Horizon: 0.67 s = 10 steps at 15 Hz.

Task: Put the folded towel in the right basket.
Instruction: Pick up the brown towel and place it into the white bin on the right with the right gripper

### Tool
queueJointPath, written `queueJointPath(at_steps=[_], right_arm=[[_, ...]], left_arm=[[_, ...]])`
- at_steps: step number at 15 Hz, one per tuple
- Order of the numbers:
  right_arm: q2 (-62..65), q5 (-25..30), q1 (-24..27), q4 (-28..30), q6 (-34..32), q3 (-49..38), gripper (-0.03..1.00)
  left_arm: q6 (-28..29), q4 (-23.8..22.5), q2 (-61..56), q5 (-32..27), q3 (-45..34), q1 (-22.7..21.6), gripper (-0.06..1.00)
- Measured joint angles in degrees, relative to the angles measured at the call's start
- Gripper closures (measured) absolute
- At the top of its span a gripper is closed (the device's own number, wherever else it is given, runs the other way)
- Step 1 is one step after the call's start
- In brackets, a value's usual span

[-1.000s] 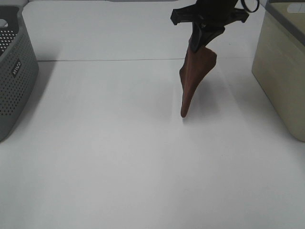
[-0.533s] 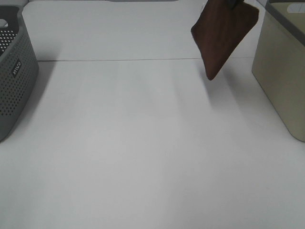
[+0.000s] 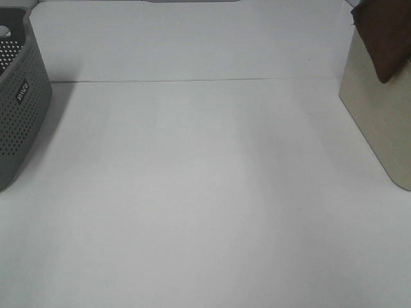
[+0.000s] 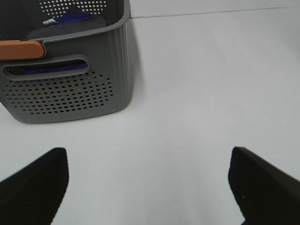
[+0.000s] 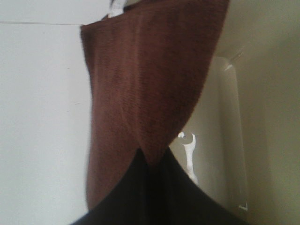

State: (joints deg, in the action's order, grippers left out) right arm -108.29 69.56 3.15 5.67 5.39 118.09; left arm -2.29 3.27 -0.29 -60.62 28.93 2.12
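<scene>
Right wrist, woven brown towel [image 5: 145, 79] hanging pointed, smooth beige basket [image 5: 267, 93]

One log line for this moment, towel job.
right gripper: shut on towel | towel: hanging above right basket rim, unreleased | left gripper: open, empty

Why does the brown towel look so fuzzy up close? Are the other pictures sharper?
Right wrist view: the towel hangs very near the lens, so it blurs. Left wrist view: the grey basket shows crisp holes, the tool fingers smeared dark. High view: even light, table nearly washed out.
</scene>
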Motion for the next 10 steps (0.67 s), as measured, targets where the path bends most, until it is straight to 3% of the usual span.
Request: queueJointPath(at_steps=[3, 8, 10], right_arm=[[-1.72, 0.00, 6.70, -2.86, 0.34, 0.00, 0.96], [-9.22, 0.06, 12.83, -3.55, -1.49, 0.00, 0.96], [-10.54, 0.29, 15.01, -4.07, -3.04, 0.00, 0.87]], left_arm=[[0.00, 0.00, 0.00, 0.00, 0.00, 0.00, 0.07], [0.00, 0.00, 0.00, 0.00, 0.00, 0.00, 0.07], [0.00, 0.00, 0.00, 0.00, 0.00, 0.00, 0.07]])
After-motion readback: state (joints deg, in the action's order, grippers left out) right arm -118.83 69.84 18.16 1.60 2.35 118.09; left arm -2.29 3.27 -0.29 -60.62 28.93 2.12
